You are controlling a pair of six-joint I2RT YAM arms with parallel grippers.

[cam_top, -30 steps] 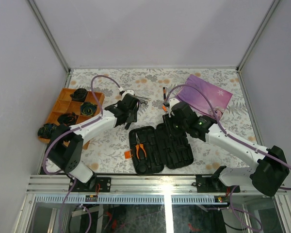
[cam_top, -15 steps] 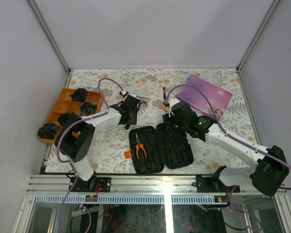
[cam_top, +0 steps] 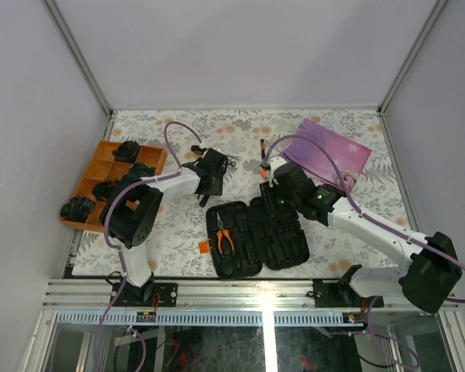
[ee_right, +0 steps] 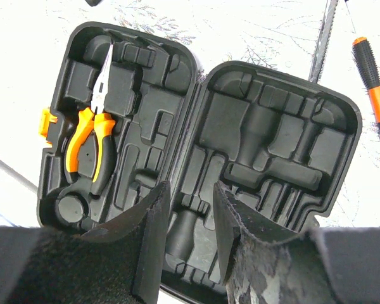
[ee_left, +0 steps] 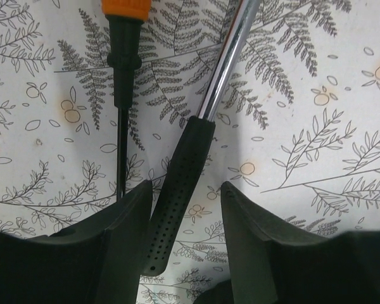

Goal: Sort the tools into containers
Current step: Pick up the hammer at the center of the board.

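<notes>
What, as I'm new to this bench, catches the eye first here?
The open black tool case lies mid-table near the arms, with orange-handled pliers bright in its left half. Behind it, the left pincer straddles the handle of a hammer on the flowered cloth; an orange tray sits far left.

tool case (ee_right: 275,149) open | pliers (ee_right: 96,121) in left half | screwdriver (ee_right: 374,88) outside

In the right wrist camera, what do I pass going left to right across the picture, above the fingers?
orange latch → orange-handled pliers → empty right half of the black case → black-and-orange screwdriver
</notes>
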